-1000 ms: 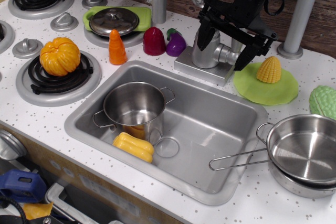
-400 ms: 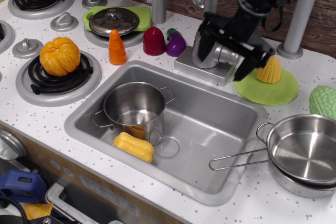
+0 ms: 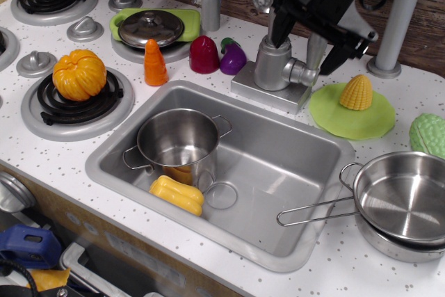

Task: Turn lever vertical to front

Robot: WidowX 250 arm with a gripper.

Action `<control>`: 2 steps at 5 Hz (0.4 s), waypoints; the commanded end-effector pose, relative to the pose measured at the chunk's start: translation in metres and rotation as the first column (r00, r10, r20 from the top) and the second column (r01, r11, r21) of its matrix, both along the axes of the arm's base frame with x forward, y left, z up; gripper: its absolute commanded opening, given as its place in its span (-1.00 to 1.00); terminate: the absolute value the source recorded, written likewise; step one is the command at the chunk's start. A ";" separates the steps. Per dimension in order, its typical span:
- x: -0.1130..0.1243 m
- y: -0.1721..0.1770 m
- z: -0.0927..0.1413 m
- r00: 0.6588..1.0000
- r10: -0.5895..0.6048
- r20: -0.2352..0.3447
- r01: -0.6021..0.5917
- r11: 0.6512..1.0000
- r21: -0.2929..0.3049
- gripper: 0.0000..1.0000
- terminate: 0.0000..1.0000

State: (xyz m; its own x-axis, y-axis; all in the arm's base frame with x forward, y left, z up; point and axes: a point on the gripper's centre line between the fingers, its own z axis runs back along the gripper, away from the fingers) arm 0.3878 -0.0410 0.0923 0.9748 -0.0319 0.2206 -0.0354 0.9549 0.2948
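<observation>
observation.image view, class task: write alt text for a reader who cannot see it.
A black robot gripper, jaws open, straddles the upright silver lever on the faucet's right side, above a steel sink holding a pot. Toy vegetables, a corn cob and pans sit around the counter.

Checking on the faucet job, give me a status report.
Tool open, raised above faucet. Lever upright, between the fingers, ungripped. Corn on green plate beside, not blocking.

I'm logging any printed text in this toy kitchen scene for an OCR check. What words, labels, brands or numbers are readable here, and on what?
None: no readable text, number or logo shows anywhere in this view.
The gripper, the faucet body, the steel pot and the stacked pans carry no visible markings.
The blue item at the lower left edge is too cut off to show any label.
</observation>
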 end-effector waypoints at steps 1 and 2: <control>0.024 0.010 0.025 0.992 -0.037 0.124 0.037 0.999 -0.004 1.00 -1.00; 0.039 0.010 0.020 0.988 -0.051 0.147 0.056 0.998 -0.030 1.00 -1.00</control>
